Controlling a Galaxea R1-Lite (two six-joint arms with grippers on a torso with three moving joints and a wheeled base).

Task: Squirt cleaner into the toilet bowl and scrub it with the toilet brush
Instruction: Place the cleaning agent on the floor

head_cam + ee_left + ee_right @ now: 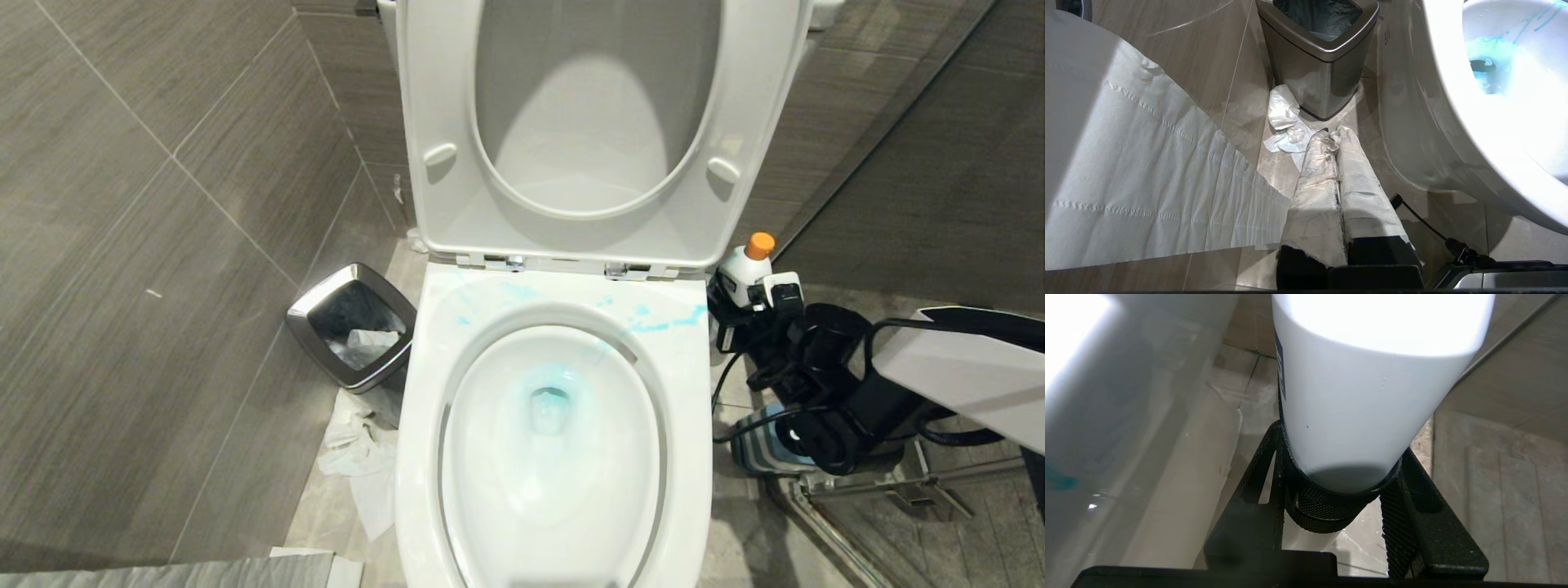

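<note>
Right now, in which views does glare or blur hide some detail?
Right wrist view: the cleaner, clamped in the right gripper, is blown out white at its far end, and the toilet bowl beside it is blurred. Left wrist view: the bowl's inside glares white. Head view: evenly lit and sharp.

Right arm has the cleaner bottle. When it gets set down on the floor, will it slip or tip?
The cleaner bottle looks smooth and glossy, so probably slippery, though the right gripper clamps it with mesh-textured fingers. It seems small and probably light. Its tall, narrow shape may tip if set down crooked.
</note>
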